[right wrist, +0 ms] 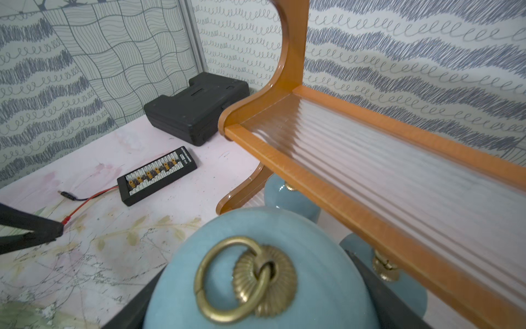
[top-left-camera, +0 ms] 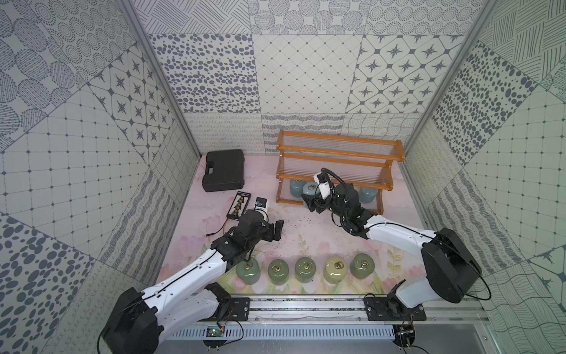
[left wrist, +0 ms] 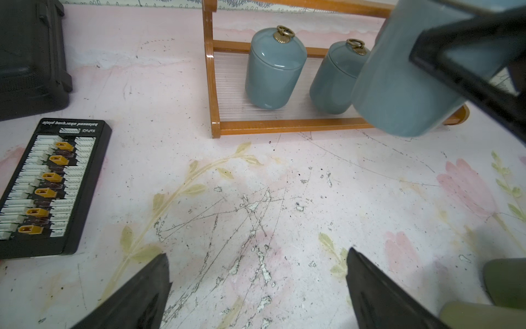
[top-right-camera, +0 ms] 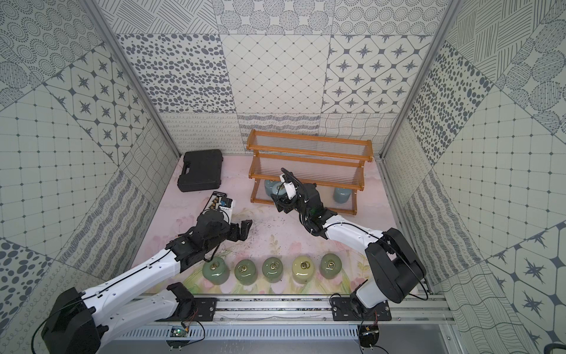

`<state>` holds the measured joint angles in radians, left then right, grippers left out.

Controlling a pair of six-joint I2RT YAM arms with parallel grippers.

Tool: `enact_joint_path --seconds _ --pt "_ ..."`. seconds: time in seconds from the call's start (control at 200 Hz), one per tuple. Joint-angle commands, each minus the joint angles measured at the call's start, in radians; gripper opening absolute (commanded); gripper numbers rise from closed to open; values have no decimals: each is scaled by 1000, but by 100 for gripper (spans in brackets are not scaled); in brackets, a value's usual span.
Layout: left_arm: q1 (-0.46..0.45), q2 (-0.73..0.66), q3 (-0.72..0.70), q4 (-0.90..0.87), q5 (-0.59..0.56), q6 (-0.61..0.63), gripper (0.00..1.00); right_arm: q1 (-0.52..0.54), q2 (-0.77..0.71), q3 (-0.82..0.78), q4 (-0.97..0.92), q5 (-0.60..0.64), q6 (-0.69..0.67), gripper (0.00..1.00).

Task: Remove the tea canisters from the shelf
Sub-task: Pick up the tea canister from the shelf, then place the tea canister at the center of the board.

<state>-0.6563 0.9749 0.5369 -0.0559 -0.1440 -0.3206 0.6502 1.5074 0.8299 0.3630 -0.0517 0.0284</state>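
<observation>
My right gripper (top-left-camera: 311, 199) is shut on a pale blue tea canister (right wrist: 264, 273) at the front of the shelf's bottom tier. In the left wrist view this canister (left wrist: 398, 85) tilts, with its base over the front rail. The orange-brown shelf (top-left-camera: 337, 142) stands at the back right. More blue canisters stand on its bottom tier (top-left-camera: 296, 187) (top-left-camera: 369, 193) (left wrist: 333, 79). Several green canisters (top-left-camera: 278, 271) and a cream one (top-left-camera: 336, 269) stand in a row near the front edge. My left gripper (top-left-camera: 277, 230) is open over bare table (left wrist: 258, 252), holding nothing.
A black plastic case (top-left-camera: 224, 170) lies at the back left. A black charging board (top-left-camera: 239, 205) with a red and black cable (right wrist: 82, 199) lies beside my left arm. Patterned walls close in three sides.
</observation>
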Motion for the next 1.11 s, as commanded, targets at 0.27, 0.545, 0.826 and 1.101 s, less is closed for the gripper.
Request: enact_joint_path --seconds 0.27,0.545,0.826,1.101 --pt "3 -74 -36 13 7 -43 100 100 -96 -135 165 120 95 70" --pt "4 -70 -35 5 13 -59 100 150 -44 -168 199 124 115 70" --pt "3 -67 -32 6 16 -71 100 173 28 -181 253 94 141 70" --pt "3 -48 -22 5 19 -71 100 188 108 -178 301 77 162 70"
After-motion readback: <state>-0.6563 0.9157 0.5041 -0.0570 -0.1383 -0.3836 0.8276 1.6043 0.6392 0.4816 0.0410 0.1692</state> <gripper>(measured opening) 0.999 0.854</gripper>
